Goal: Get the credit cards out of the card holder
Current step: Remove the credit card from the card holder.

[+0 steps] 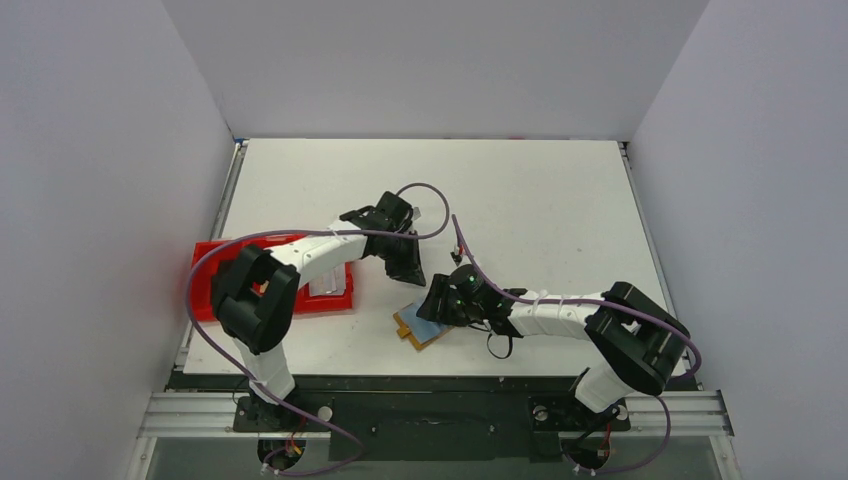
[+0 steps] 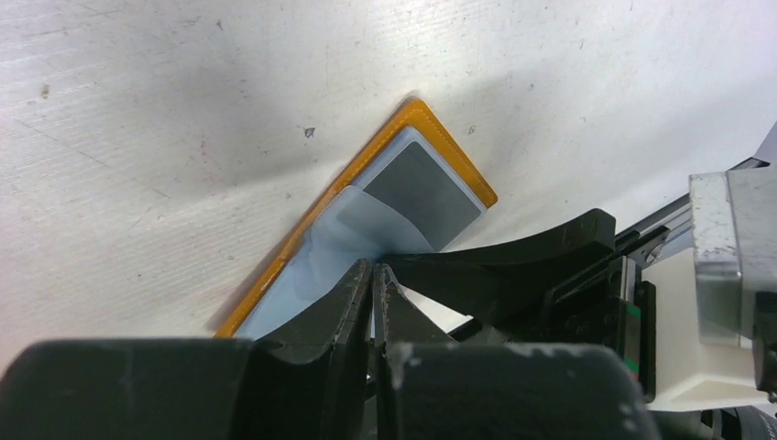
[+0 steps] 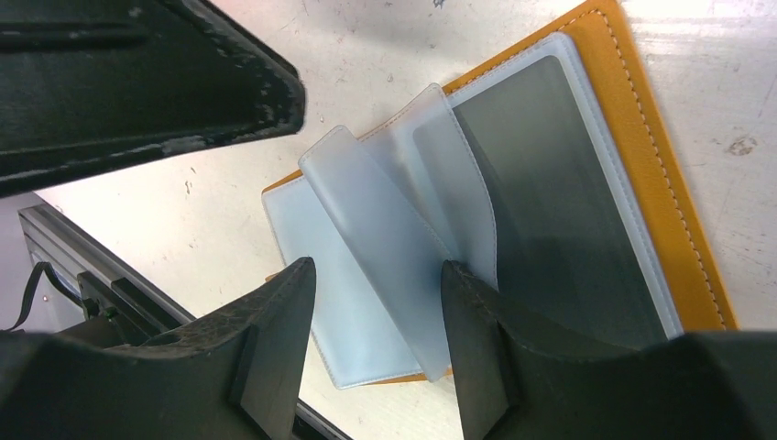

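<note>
Fingers of the left gripper: pressed flat together, nothing seen between them, tips poised in the air just behind the card holder. Fingers of the right gripper: set apart, straddling a frosted leaf that curls up out of the holder; right-hand finger at the leaf's edge, real pinch impossible to tell.

Card holder: lies open and flat on the desk, directly beneath the right fingers only. Runs with its long axis on a diagonal from the left fingers, the far short end pointing away and to the right of those tips. Shows its stitched tan-orange border beyond and to the right of the right fingers, clear pockets facing up. Dark grey panel behind the far pocket, just past the right-hand finger; card or lining, cannot tell.

Seen from above: holder half covered by the right gripper, left gripper close beside. Red tray well off to the left of both.
</note>
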Tool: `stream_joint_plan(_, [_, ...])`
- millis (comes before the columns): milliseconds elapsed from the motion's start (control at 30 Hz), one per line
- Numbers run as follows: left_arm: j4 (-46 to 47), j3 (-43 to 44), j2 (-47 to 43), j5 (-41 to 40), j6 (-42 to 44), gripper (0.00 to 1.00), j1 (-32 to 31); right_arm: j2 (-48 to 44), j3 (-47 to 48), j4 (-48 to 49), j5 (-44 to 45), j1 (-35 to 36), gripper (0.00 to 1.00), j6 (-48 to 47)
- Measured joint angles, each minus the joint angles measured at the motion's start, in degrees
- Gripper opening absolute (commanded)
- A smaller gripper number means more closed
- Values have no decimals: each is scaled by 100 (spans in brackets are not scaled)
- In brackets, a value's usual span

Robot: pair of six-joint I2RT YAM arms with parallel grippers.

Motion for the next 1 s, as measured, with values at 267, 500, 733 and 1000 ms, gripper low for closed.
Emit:
stream_joint_plan(267, [374, -328, 470, 321, -111, 2, -59, 2, -11, 31, 22, 0, 50, 0])
stream_joint_plan(500, [417, -505, 612, 400, -127, 1, -70, -11, -11, 20, 57, 0, 53, -7])
stream_joint_plan(733, [380, -505, 612, 306, -22, 0, -79, -501, -11, -479, 118, -297, 57, -195])
stream_joint_plan(1000, [393, -525, 601, 297, 22, 0, -79, -940, -9, -914, 76, -817, 56, -610])
